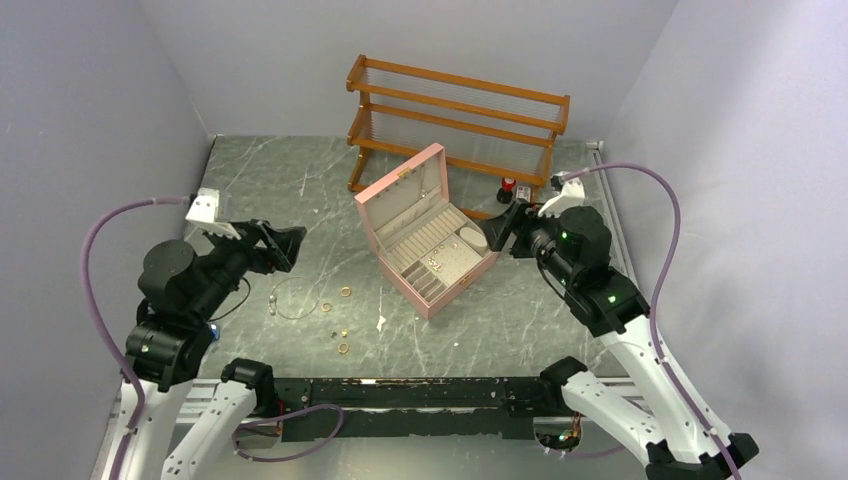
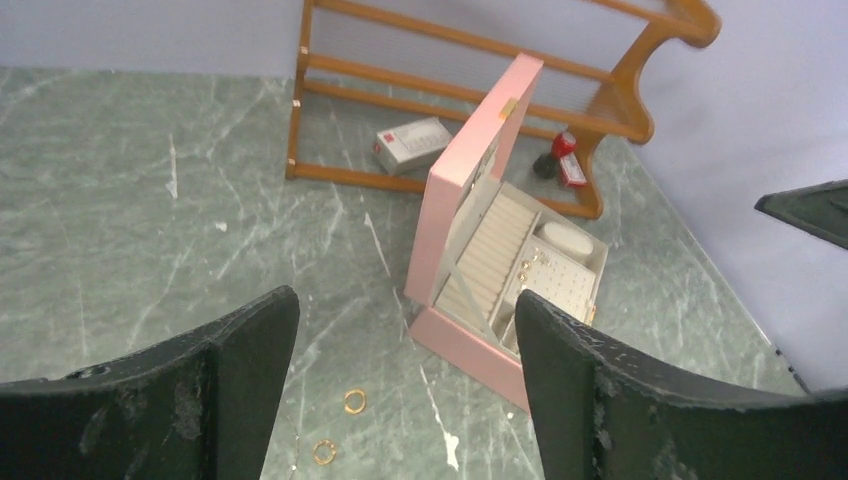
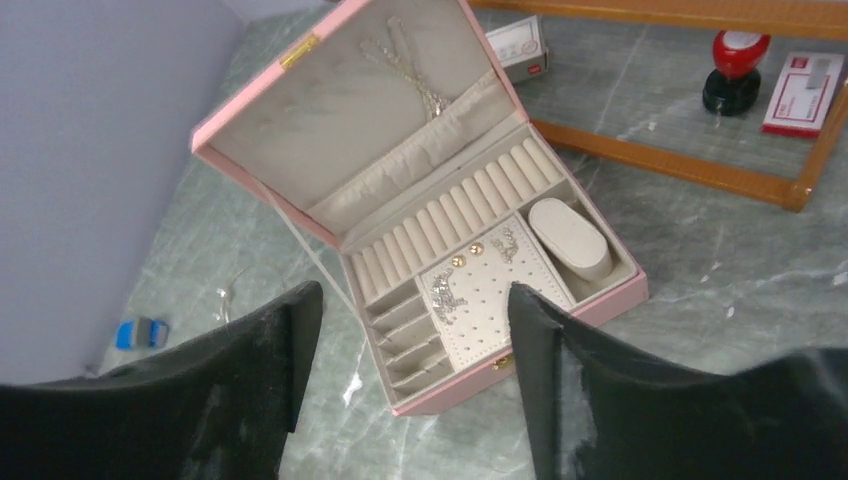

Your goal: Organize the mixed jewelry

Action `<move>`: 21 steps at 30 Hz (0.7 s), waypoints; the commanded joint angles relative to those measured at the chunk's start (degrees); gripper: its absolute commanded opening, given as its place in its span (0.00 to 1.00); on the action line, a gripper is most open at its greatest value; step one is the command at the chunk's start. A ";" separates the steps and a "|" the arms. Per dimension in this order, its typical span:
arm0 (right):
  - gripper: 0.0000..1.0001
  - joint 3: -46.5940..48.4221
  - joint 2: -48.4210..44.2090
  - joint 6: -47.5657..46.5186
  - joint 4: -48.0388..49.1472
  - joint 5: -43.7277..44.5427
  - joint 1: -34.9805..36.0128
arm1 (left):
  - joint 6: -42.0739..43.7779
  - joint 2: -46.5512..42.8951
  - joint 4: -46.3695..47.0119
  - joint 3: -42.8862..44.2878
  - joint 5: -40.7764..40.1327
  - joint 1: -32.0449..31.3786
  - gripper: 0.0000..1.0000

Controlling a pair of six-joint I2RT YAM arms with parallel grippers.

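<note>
Clock reference: top view, 12 toward the far wall, dial centred on the pink box (image 1: pixel 425 240).
Pink box: open, lid raised, mid-desk (image 1: pixel 260 190); ring rolls, slots, dotted pad and oval cushion inside.
Gold rings (image 1: pixel 345 292): about four, loose and flat on the desk at 8 o'clock, apart from one another.
Chain necklace (image 1: pixel 290 300): thin silvery loop lying flat at 9 o'clock, just beyond the rings.
Earring bits (image 3: pixel 465 270): seated on the dotted pad inside the box.
Left tool (image 1: pixel 285 243): fingers spread wide, nothing between them, at 9 o'clock, near the necklace.
Right tool (image 1: pixel 497 232): fingers spread wide, empty, at 3 o'clock just beside the box.
Handling, rings: judged featherlight, rigid and slick. Lying flat, they are likely to skate from a sideways push. Best pinched straight down across the band.
Handling, chain: judged limp, with no stiffness, and prone to trail, snag or slip through the pads. Best taken at the thicker bunched bit on its 9 o'clock side.
Handling, earring bits: judged fragile and the smallest of the lot, easily dropped.
Hard to make out: exact ring count; chain clasp; specks near the lower rings, whether jewelry or debris.
Cut off: both wrist views lose the near desk behind their own fingers; the necklace is absent from the left wrist view.
</note>
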 commanded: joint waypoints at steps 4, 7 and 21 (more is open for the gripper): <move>0.00 -4.08 4.89 0.35 4.90 -11.30 0.31 | -3.77 5.40 -1.80 -5.89 5.67 0.16 0.05; 0.00 -6.70 6.47 1.56 8.31 -15.35 0.31 | -4.22 8.24 -3.03 -7.76 7.15 0.16 0.09; 0.48 -11.59 12.87 9.69 16.50 -10.39 7.65 | -16.28 14.36 5.43 -22.22 6.55 0.16 0.70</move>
